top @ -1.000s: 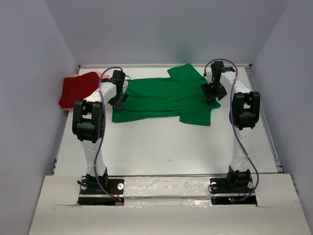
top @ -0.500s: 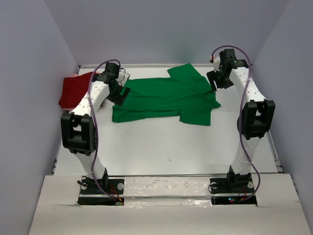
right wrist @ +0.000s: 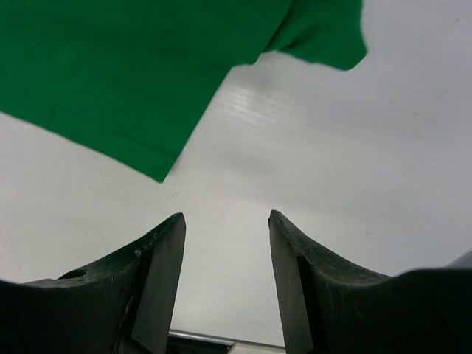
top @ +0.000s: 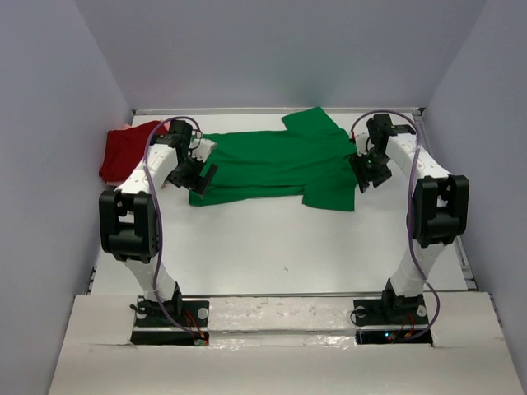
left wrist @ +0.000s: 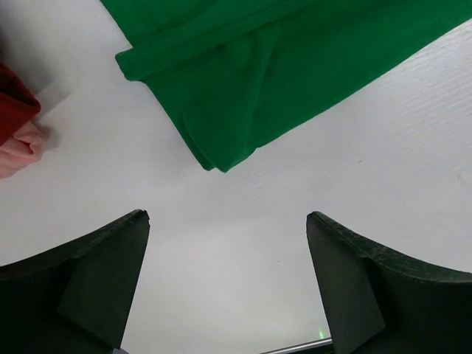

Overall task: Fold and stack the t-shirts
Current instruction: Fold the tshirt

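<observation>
The pale pink t-shirt [left wrist: 18, 151] lies mostly hidden beneath the dark red t-shirt [left wrist: 13, 110], both cropped by the left wrist view's edge.

No writing, label, brand mark, number or sign can be read in any of the three views
</observation>
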`<action>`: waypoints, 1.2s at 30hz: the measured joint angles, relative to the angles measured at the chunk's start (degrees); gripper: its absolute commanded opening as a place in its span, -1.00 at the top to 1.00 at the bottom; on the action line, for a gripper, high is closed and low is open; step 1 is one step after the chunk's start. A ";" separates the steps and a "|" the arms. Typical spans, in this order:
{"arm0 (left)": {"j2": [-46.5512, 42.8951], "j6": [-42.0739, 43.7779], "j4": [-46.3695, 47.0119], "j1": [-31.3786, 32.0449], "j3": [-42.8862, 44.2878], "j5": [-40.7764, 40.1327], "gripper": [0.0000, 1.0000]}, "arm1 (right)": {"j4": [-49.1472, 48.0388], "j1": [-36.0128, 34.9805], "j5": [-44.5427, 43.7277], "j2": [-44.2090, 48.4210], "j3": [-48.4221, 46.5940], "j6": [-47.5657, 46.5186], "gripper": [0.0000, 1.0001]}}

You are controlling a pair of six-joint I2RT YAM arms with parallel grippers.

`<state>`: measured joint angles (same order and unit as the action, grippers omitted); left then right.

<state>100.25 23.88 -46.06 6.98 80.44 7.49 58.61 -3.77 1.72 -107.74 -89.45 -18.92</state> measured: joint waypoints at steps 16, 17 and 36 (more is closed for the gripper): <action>-12.92 -1.84 8.61 -7.63 -7.56 0.92 -0.98 | 3.65 -8.85 9.35 1.55 2.80 -11.04 -0.18; -13.16 -1.92 9.14 -8.28 -8.68 0.90 -0.98 | 3.52 -9.60 9.46 1.14 2.67 -11.41 -0.19; -20.65 0.02 13.16 -17.07 -17.73 3.17 -0.98 | -3.82 -19.17 1.03 -7.19 4.22 -21.70 -0.24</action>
<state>79.59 23.90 -32.91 -10.09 62.72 10.66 54.78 -22.94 2.74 -114.93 -85.23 -40.62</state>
